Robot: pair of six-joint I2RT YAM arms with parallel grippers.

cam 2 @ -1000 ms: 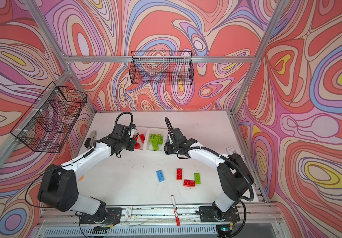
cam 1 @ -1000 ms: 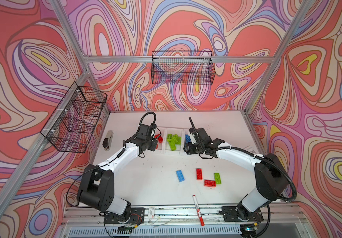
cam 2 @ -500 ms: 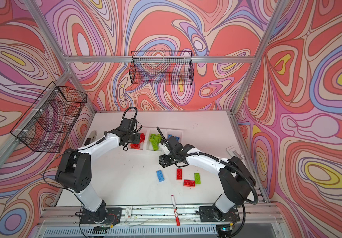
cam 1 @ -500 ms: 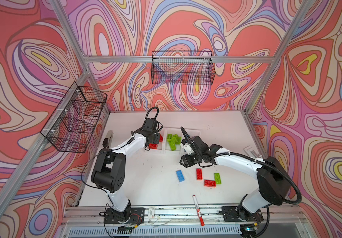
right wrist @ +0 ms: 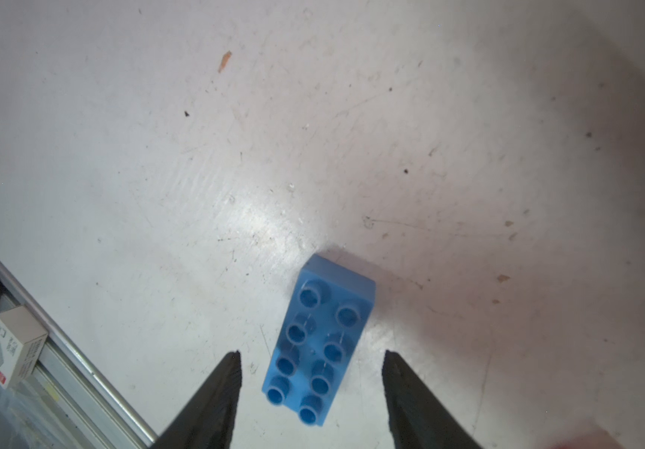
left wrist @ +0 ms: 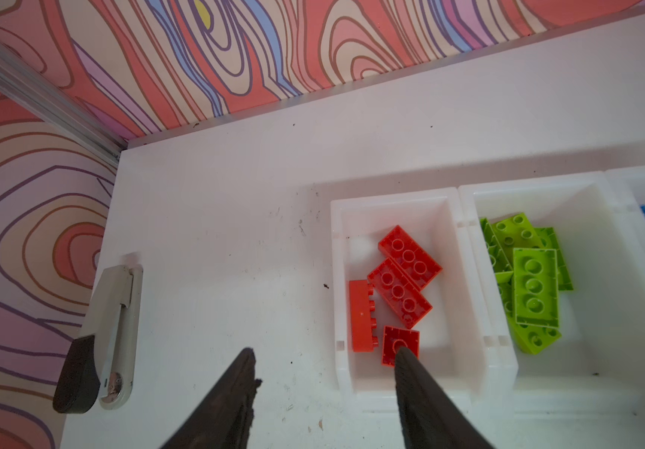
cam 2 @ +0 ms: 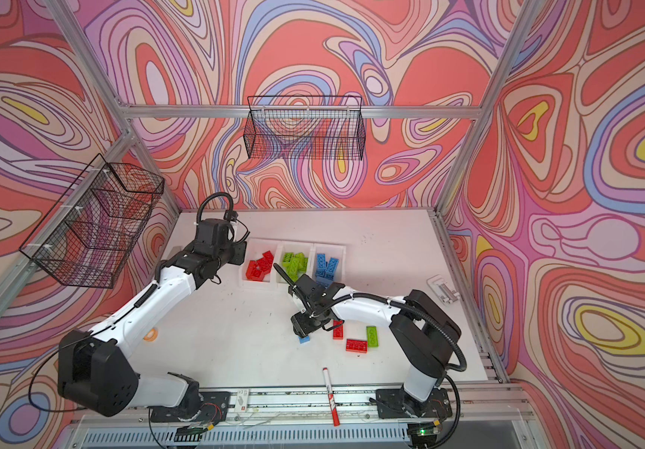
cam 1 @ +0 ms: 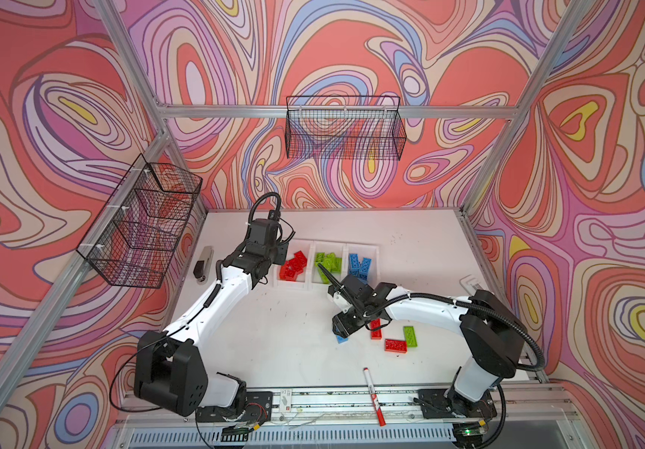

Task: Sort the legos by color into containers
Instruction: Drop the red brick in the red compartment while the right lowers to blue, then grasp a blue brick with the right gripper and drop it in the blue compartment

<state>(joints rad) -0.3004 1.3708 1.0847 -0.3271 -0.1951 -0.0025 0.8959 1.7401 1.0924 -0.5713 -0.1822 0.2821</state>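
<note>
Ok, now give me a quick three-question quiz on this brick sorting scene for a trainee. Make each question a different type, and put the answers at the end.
1. True or false: the right gripper is shut on the blue brick.
2. How many bricks lie loose on the table, outside the bins? A two, B four, C six.
3. Fill in: the middle bin holds only ___ bricks.
Key: 1 false, its jaws stand open on either side of the brick; 2 B; 3 green.
</note>
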